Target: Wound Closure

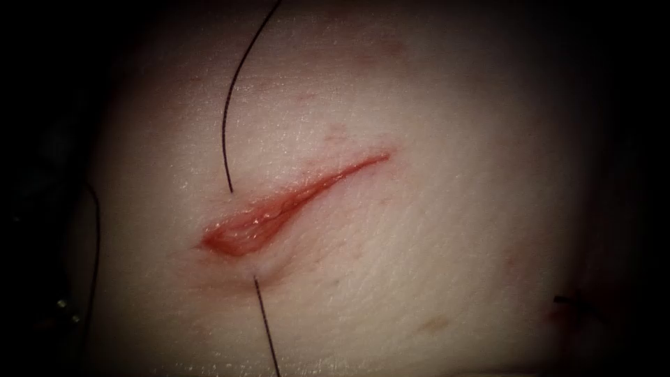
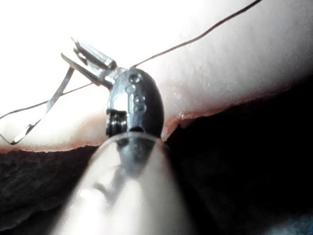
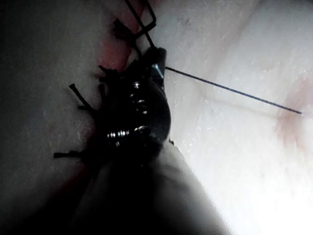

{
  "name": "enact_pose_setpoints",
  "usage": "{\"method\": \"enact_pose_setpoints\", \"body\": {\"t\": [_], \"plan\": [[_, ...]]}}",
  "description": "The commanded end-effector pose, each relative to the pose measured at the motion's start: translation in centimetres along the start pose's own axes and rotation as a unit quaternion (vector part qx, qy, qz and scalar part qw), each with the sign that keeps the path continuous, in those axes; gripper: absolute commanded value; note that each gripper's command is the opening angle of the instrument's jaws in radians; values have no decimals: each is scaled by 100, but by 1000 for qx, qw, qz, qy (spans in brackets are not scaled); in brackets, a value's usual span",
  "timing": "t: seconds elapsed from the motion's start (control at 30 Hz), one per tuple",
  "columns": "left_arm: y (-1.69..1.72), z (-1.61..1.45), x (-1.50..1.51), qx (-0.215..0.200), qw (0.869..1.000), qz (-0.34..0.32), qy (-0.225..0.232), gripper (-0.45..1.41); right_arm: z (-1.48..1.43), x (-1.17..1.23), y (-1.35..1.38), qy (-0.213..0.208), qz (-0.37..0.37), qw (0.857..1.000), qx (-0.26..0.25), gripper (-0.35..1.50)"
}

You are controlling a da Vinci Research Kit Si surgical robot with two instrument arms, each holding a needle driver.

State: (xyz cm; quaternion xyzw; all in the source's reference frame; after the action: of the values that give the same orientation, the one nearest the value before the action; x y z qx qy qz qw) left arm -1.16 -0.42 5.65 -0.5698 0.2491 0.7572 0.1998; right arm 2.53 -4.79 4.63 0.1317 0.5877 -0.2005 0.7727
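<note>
Left tool (image 2: 90, 58) pinches the needle (image 2: 41, 115) near its end, clear of the tissue (image 1: 419, 244). Thread (image 1: 234, 91) crosses the cut (image 1: 279, 209). Right tool (image 3: 146, 93): cannot tell. Advise steady tension.

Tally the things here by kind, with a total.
Steel needle drivers: 2, the left tool holding the needle, the right tool the thread.
Curved silver needle: 1, gripped at one end, outside the tissue.
Dark thread: 1.
Pale pork tissue: 1.
Red open cut: 1.
Total: 6.
</note>
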Motion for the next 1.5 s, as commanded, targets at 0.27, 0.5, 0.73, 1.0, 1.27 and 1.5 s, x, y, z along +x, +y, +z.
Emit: {"method": "enact_pose_setpoints", "body": {"t": [0.27, 0.5, 0.73, 1.0, 1.27, 1.5], "plan": [[13, 1, -6, -6, 1000, -1, 0, -45, -43, 2, 64, 31, 33, 995, -86, 121], [14, 2, -5, -7, 1000, -1, 1, -45, -56, -10, 109, 24, 27, 993, -114, 114], [13, -2, -7, -8, 1000, -1, 2, -45, -44, -35, 120, 12, 27, 992, -123, 133], [14, 0, -8, -8, 1000, -1, 3, -45, -117, -30, 94, 34, 46, 994, -88, 111], [16, 2, -8, -10, 1000, -1, 3, -45, -199, -27, 102, 51, 75, 986, -136, 121], [17, 2, -8, -11, 1000, -1, 2, -45, -158, -41, 125, 50, 73, 979, -184, 121]]}}
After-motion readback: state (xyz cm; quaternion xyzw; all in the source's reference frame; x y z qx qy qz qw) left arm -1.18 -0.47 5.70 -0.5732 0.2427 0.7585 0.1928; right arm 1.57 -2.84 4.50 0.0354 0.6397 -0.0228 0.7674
